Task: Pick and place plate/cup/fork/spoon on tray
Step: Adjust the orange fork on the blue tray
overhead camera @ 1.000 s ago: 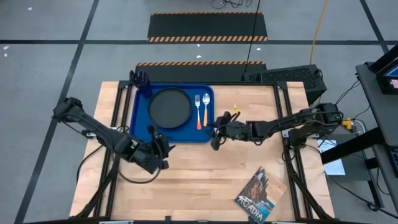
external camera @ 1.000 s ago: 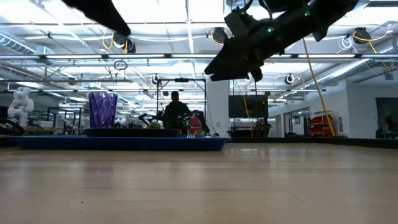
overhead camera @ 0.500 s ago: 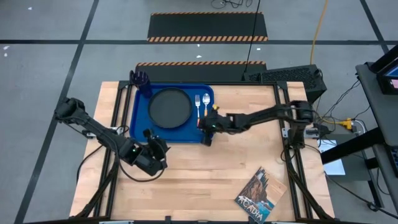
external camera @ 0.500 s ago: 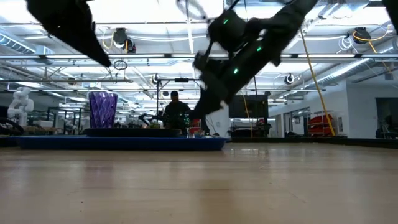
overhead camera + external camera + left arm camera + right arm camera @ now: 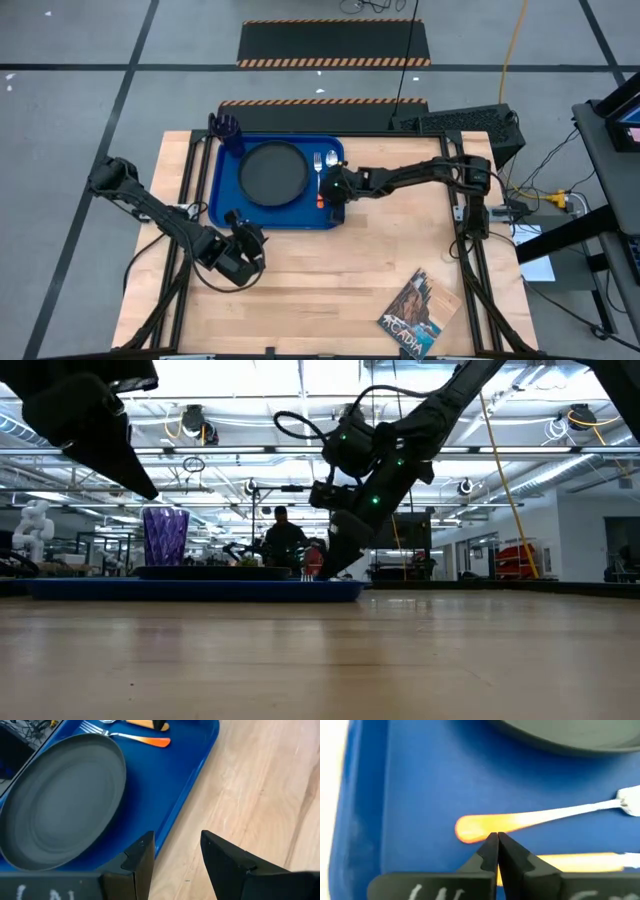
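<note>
Your fork [image 5: 520, 822] and spoon [image 5: 580, 861] lie side by side on the tray [image 5: 225, 205], at 3 o'clock from the plate [image 5: 272, 172]. The right tool [image 5: 496, 851], pinched shut and empty, sits over their handle ends. The left tool [image 5: 175, 855] hangs part open over the bench [image 5: 330, 290].

Glossy blue plastic tray [image 5: 197, 757], matt black plate [image 5: 60, 802], pale wood-grain table [image 5: 260, 785], orange plastic fork [image 5: 530, 822] handle.

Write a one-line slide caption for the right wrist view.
Right tool, shut, over the blue tray beside the fork's orange handle.
</note>
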